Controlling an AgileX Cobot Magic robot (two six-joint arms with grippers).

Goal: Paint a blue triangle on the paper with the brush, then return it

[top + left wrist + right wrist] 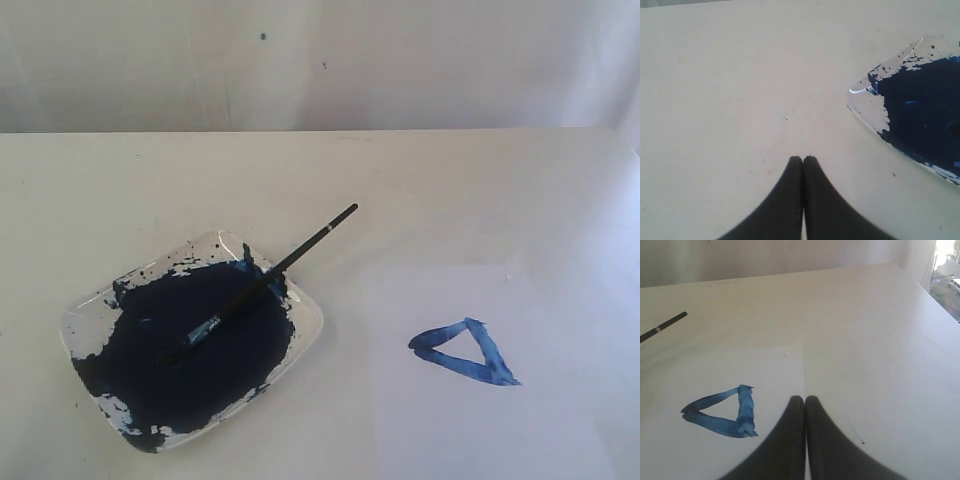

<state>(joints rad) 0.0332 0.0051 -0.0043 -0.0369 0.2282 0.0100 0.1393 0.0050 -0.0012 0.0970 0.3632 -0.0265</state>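
Note:
The black brush (262,282) lies across the paint dish (308,322), tip in the dark-blue pool, handle end jutting over the table toward the back right; that end (662,326) also shows in the right wrist view. A hollow blue triangle (466,353) (722,412) is painted on the white paper (440,400) (715,370). My right gripper (805,399) is shut and empty, over the paper's edge beside the triangle. My left gripper (803,159) is shut and empty over bare table, apart from the dish (862,102). Neither gripper appears in the exterior view.
The cream table (150,190) runs back to a pale wall (320,60). Its side edge (935,305) shows in the right wrist view with a bright window beyond. Paint splatter marks the dish's rim.

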